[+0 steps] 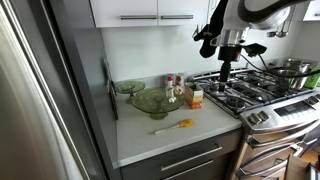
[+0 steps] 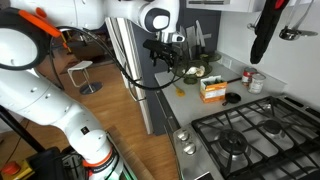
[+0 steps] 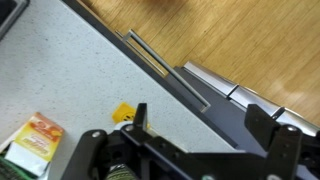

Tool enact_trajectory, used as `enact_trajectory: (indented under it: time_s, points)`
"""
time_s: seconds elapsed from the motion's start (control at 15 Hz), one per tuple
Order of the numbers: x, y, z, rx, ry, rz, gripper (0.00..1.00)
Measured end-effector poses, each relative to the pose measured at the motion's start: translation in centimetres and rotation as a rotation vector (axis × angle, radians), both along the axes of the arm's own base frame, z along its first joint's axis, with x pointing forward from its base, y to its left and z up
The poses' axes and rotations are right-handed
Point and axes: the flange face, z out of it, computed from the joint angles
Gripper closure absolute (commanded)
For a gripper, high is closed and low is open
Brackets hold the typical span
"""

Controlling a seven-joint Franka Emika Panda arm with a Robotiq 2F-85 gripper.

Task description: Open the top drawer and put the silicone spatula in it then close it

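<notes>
Silicone spatula (image 1: 173, 126) lay flat on the pale counter (image 1: 140, 140) near its front edge, just above the shut top drawer (image 1: 188, 158). Its long axis ran slantwise along the counter, the orange head toward the stove (image 1: 250, 90) and the thin pale handle toward the fridge side. An orange box (image 1: 196, 97) stood behind it. The box showed printing in the wrist view (image 3: 35, 140), but no word of it could be read. No brand was legible anywhere. The gripper (image 1: 228, 72) hung above the counter's front edge, not far from the spatula. In the wrist view its fingers (image 3: 142, 112) stood wide apart with nothing between them.
</notes>
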Motion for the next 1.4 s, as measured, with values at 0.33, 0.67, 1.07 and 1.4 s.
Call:
enact_trajectory:
  time_s: [0.33,0.67,1.07,1.4]
  points:
    - [2.5,5.8,-10.8,0.116,0.064,0.083,0.0]
    - [3.4,6.6,-13.8,0.123,0.082,0.1,0.0]
    - [3.2,6.5,-12.8,0.125,0.064,0.099,0.0]
    - [1.4,7.1,-15.5,0.036,0.141,0.041,0.0]
